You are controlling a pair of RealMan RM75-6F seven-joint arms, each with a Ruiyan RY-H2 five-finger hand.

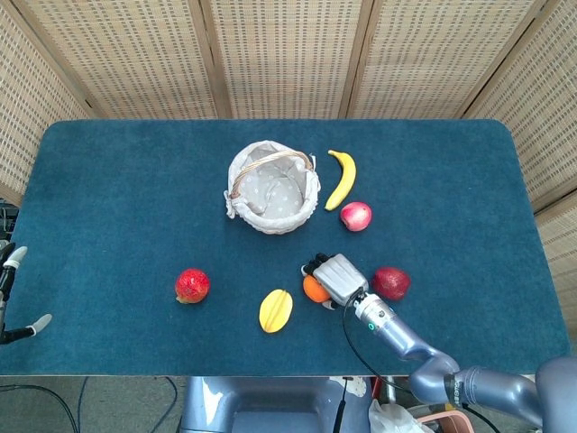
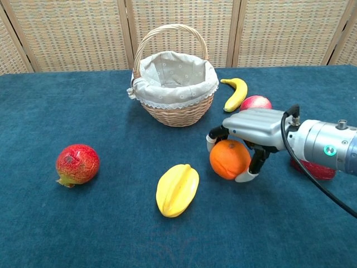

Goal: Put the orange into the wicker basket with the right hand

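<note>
The right hand (image 1: 335,277) covers part of the orange (image 1: 314,290) from above. The dark red fruit (image 2: 314,170) sits half-hidden behind the wrist. The left hand (image 1: 11,298) is cut off at the frame's edge.

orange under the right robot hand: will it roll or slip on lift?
The orange is round and looks smooth, so it probably rolls if nudged off the flat cloth. It seems rigid. The right robot hand cups it from above with fingers on both sides, which should limit slip.

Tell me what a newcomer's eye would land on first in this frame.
The right hand, low over the table's near middle, with its fingers curled around the orange. Behind it stands the wicker basket with its pale cloth lining, apparently empty. Around them, bright fruit dots the blue table.
</note>
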